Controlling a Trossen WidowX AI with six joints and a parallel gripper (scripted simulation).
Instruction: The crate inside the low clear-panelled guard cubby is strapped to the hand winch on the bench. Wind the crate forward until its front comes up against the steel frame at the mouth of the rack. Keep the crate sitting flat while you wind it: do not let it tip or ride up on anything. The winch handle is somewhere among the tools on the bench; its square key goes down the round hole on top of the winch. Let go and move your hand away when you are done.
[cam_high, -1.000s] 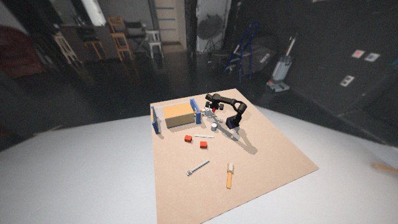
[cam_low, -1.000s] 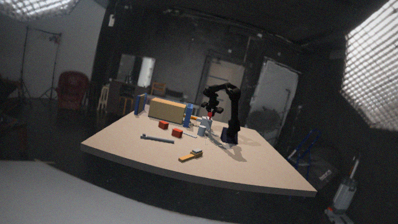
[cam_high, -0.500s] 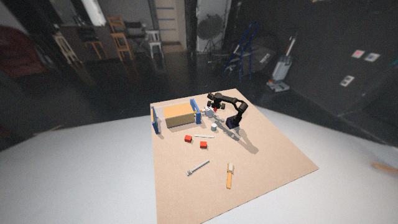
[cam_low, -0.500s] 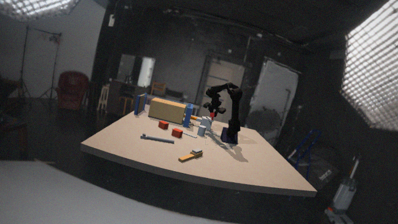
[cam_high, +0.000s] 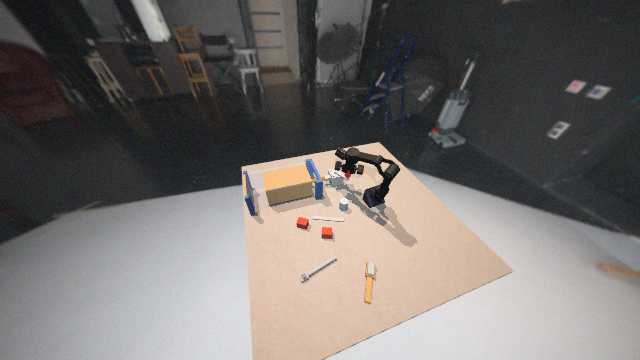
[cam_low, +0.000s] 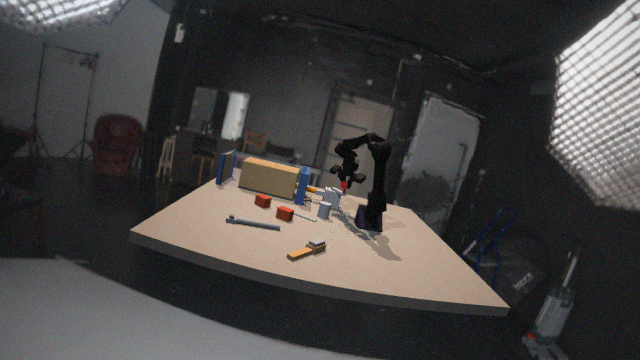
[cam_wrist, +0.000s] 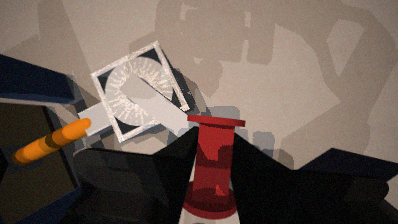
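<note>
The tan crate (cam_high: 289, 187) (cam_low: 268, 180) sits flat in the cubby, its front close behind the blue frame (cam_high: 321, 189) (cam_low: 303, 186) (cam_wrist: 35, 80); I cannot tell whether they touch. An orange strap (cam_high: 319, 179) (cam_low: 307, 189) (cam_wrist: 52, 142) runs from the mouth to the pale winch (cam_high: 335, 179) (cam_low: 330, 198) (cam_wrist: 116, 97). The handle's light crank arm (cam_wrist: 162, 109) lies across the winch top; its key is hidden. My gripper (cam_high: 348, 173) (cam_low: 345, 182) (cam_wrist: 211, 133) is shut on the handle's red knob, beside the winch.
A grey cylinder (cam_high: 343, 204) (cam_low: 324, 210) stands near the winch and arm base. Two red blocks (cam_high: 302, 223) (cam_high: 327, 232) and a white rod (cam_high: 328, 219) lie before the cubby. A grey wrench-like tool (cam_high: 319, 269) (cam_low: 254, 223) and an orange-handled tool (cam_high: 369, 287) (cam_low: 301, 253) lie farther off.
</note>
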